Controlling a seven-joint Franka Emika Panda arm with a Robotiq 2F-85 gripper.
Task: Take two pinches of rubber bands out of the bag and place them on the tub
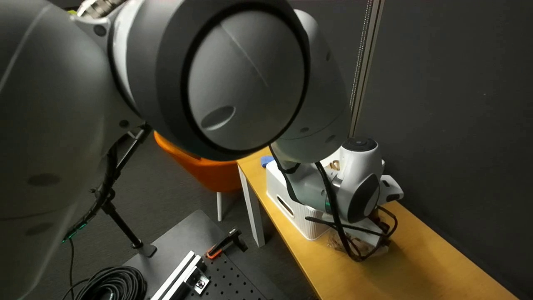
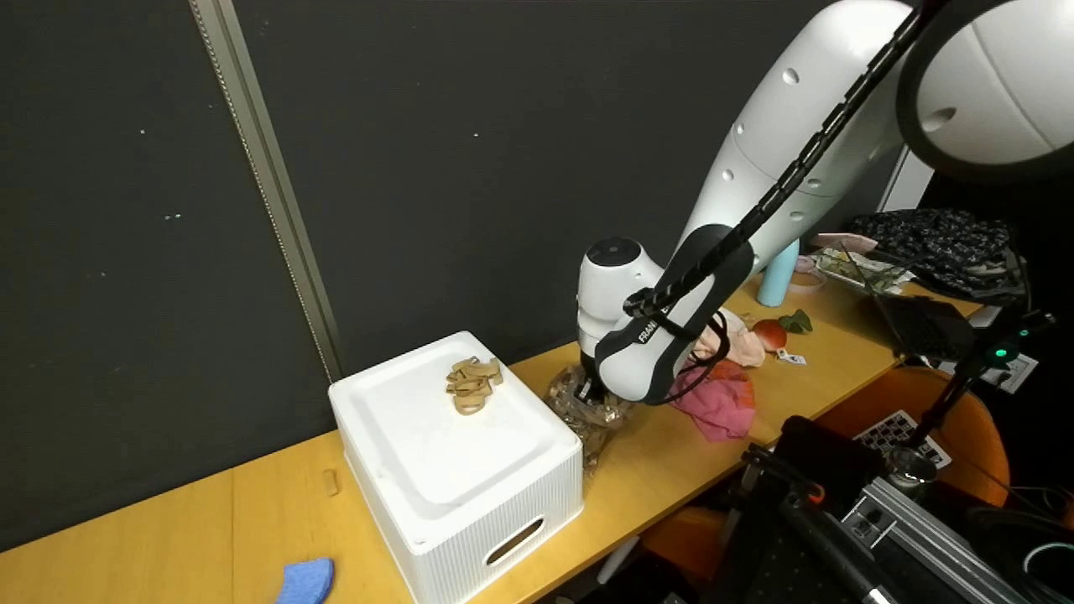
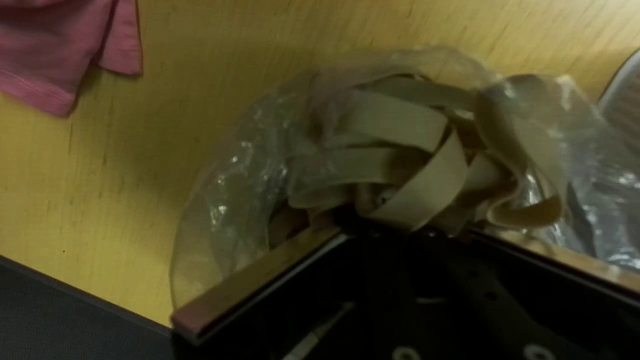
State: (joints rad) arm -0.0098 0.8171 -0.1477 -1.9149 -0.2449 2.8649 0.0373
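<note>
Rubber bands (image 3: 425, 192) are bunched in the mouth of the clear bag (image 3: 220, 220), which sits right beside the tub (image 2: 436, 453), on the side away from the corner of the counter (image 2: 201, 520) nearest the blue sponge (image 1: 266, 161). It's roughly midway between the wall edge and the room-side edge. The fingers (image 3: 265, 276) are down in there with their tips buried in the bands, so I honestly can't tell if they're pinching anything. There's already a clump of bands (image 2: 472, 387) on the tub, so my guess is this is pinch number two.

What worries me: film bunches up close around the fingers, so if they catch plastic too, the whole bag probably lifts or tips. The bands look looped through each other, so one pinch could drag out a tangle that sheds bits onto the counter. The clump sits near the tub's bag-side rim, so a low approach could knock it off. And the black cable (image 1: 332, 200) looks to hang low by the bag in an exterior view, so it might snag. The pink cloth (image 2: 717, 411), nearer the room-side edge, seems out of the way.
</note>
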